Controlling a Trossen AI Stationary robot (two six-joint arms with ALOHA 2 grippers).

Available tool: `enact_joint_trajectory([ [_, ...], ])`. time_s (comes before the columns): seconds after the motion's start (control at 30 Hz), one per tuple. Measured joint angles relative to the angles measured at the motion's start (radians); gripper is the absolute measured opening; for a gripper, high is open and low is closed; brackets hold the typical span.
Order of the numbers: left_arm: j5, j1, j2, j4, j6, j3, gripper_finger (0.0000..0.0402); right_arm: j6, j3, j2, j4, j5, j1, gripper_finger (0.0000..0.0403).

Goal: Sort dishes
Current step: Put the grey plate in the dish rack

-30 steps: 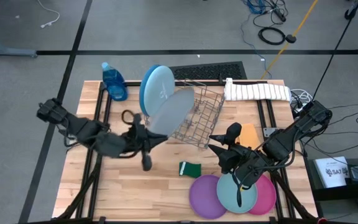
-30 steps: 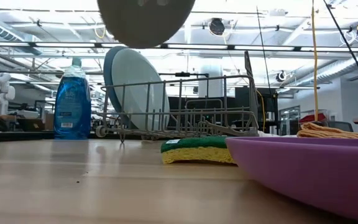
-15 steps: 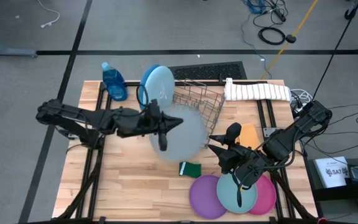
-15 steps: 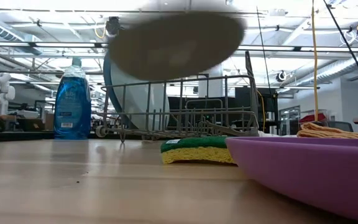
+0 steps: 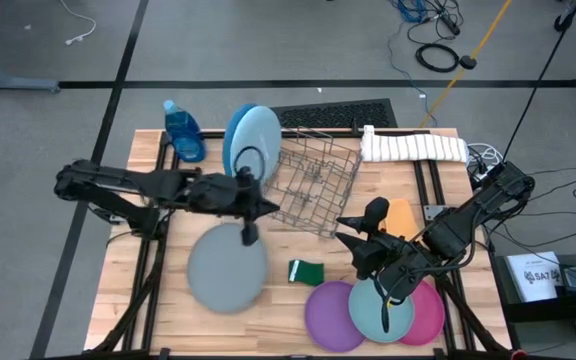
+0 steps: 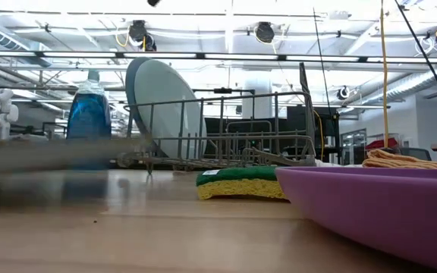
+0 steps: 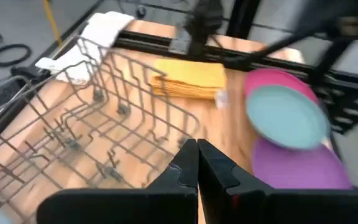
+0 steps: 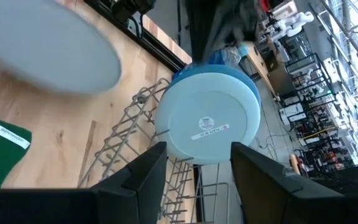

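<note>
Low view: grey plate (image 6: pixel 44 155) just a blur; left tool (image 5: pixel 251 235) pinched empty, right tool (image 5: pixel 353 242) part open, empty.

Left gripper (image 7: pixel 197 163) closed, fingers together, above wire rack (image 7: pixel 104 134). Beyond: yellow cloth (image 7: pixel 189 77), teal plate (image 7: pixel 286 116) atop pink plate (image 7: pixel 272 79) & purple plate (image 7: pixel 297 168), on desk (image 7: pixel 230 134).

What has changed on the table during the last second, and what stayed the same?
The grey plate, which was up in the air by the left gripper near the wire rack, is still coming down, just above the table's near left part. The left gripper, fingers shut, is now above it, beside the rack. The right gripper, the sponge, the purple, teal and pink plates, and the pale-blue plate in the rack stayed.
</note>
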Motion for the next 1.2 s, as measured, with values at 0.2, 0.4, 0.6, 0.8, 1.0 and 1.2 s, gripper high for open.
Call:
enact_joint_trajectory([
  [0.2,-0.042,-0.087,-0.081,-0.147,-0.005,0.013,0.0001,0.040,0.000,0.000,-0.041,-0.029,0.000,0.0171],
  [0.4,-0.055,-0.152,-0.078,-0.387,-0.139,0.013,0.0000,0.083,0.000,0.000,-0.092,-0.028,-0.003,0.0171],
  [0.6,-0.015,-0.266,0.053,-0.623,-0.364,0.013,0.0000,0.070,0.000,0.000,-0.092,-0.025,-0.040,0.0171],
  [0.8,0.066,-0.397,0.209,-0.607,-0.483,0.013,0.0000,0.102,0.000,0.000,-0.088,-0.027,-0.087,0.0171],
  [1.0,0.073,-0.525,0.341,-0.598,-0.588,0.013,0.0004,0.103,0.000,0.000,-0.077,-0.029,-0.103,0.0171],
  [1.2,0.143,-0.616,0.423,-0.515,-0.638,0.013,0.0081,0.031,0.000,0.000,0.001,-0.031,-0.111,0.0171],
])
